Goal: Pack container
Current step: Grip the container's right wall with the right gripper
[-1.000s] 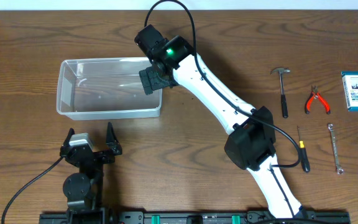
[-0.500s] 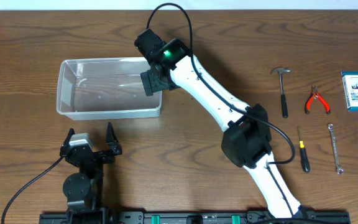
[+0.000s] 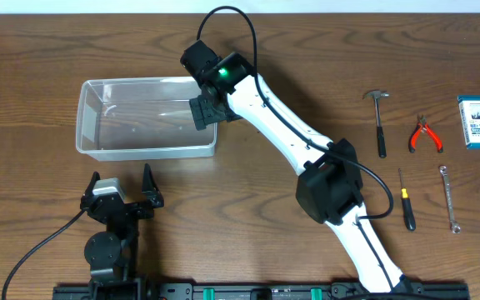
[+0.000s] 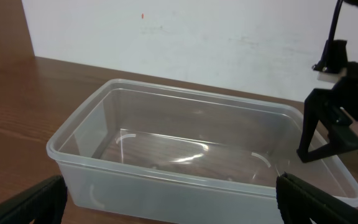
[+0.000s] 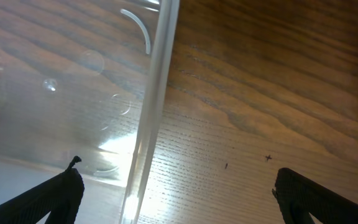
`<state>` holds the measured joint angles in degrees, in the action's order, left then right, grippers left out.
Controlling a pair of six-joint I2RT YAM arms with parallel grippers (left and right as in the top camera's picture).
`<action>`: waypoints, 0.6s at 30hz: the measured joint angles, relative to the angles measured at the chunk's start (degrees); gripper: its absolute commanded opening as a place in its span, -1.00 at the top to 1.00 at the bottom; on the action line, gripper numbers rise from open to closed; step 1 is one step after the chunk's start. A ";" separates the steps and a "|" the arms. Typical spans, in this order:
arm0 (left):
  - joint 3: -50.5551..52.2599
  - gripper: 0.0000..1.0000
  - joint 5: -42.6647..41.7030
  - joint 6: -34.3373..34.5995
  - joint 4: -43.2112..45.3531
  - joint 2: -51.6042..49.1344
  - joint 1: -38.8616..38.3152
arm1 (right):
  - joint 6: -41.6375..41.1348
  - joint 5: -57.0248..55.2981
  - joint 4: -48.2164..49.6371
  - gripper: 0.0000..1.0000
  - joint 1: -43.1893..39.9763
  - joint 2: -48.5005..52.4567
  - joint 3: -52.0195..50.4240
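The clear plastic container [image 3: 146, 117] stands at the left of the table, with nothing in it. My right gripper [image 3: 207, 111] is open and hangs over the container's right rim [image 5: 156, 106], one finger over the inside and one over the table. It also shows in the left wrist view [image 4: 334, 127]. My left gripper [image 3: 123, 185] is open and empty just in front of the container's near wall [image 4: 166, 193]. The hand tools lie at the far right.
At the right lie a hammer [image 3: 379, 121], red-handled pliers [image 3: 424, 135], a screwdriver [image 3: 405, 203], a wrench [image 3: 448, 197] and a small blue-and-white box [image 3: 478, 122]. The right arm [image 3: 298, 142] stretches diagonally across the middle.
My right gripper has shifted slightly toward the container's right rim. The left arm has not moved.
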<state>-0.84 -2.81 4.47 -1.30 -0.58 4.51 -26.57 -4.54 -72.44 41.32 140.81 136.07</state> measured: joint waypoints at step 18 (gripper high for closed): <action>0.00 -0.96 0.00 0.00 0.00 0.00 0.00 | -1.60 0.02 -0.04 -0.72 -2.54 1.44 0.00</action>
<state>-0.84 -2.81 4.47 -1.30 -0.58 4.51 -28.16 -4.51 -72.49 38.79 142.26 136.07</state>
